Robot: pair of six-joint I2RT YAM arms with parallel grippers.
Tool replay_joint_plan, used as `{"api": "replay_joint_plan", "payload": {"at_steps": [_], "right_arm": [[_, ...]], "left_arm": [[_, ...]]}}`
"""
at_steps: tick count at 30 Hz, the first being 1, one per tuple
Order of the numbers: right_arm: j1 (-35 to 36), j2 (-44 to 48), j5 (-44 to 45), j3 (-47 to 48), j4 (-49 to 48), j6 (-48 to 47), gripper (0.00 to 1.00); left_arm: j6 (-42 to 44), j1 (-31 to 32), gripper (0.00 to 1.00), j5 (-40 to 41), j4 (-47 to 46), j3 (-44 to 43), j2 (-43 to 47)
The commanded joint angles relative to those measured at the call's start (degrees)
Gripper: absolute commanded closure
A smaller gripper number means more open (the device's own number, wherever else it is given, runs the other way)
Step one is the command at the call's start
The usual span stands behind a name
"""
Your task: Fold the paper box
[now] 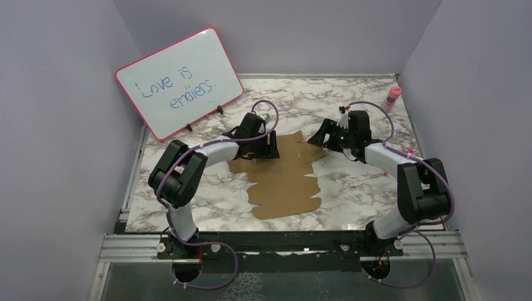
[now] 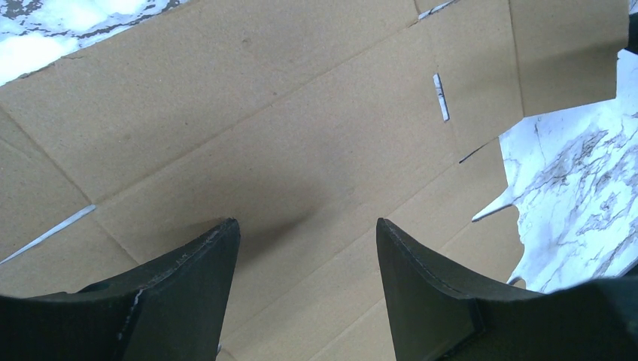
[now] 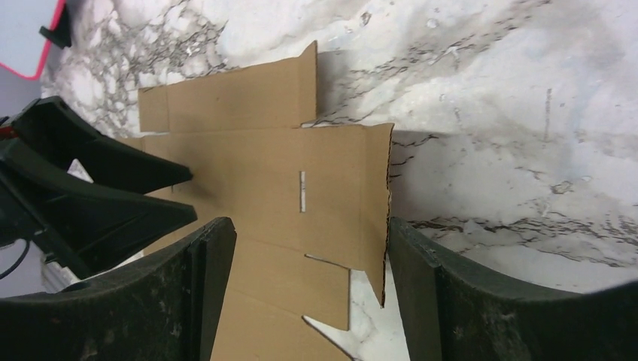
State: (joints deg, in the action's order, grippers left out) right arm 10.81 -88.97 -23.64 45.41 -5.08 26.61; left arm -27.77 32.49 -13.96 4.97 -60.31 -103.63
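The paper box (image 1: 285,175) is a flat brown die-cut cardboard sheet with notched flaps, lying on the marble table. My left gripper (image 1: 266,145) is open over the sheet's far left part; in the left wrist view the sheet (image 2: 286,135) fills the frame under my open left gripper (image 2: 307,226). My right gripper (image 1: 321,135) is open at the sheet's far right edge. In the right wrist view my right gripper (image 3: 310,226) straddles the sheet's edge flap (image 3: 361,203), one finger over cardboard, the other (image 3: 421,271) over marble. The left gripper's fingers (image 3: 98,195) show at the left.
A pink-framed whiteboard (image 1: 179,81) reading "Love is endless." stands at the back left. A pink bottle (image 1: 393,97) stands at the back right corner. Purple walls close in the marble table (image 1: 364,182) on three sides.
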Motion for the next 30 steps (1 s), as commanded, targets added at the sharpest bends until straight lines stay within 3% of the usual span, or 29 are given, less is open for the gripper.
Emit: {"api": "replay_joint_plan", "payload": {"at_steps": [1, 12, 30], "right_arm": [[0.27, 0.93, -6.19, 1.34, 0.62, 0.69, 0.22], [2.08, 0.29, -11.29, 2.46, -0.57, 1.51, 0.24], [9.67, -2.50, -10.45, 4.24, -2.36, 3.07, 0.23]], "left_arm": [[0.26, 0.29, 0.31, -0.89, -0.41, -0.29, -1.74], [-0.05, 0.29, 0.31, -0.90, -0.77, 0.02, -1.66], [-0.30, 0.29, 0.31, -1.07, -1.01, 0.10, -1.83]]}}
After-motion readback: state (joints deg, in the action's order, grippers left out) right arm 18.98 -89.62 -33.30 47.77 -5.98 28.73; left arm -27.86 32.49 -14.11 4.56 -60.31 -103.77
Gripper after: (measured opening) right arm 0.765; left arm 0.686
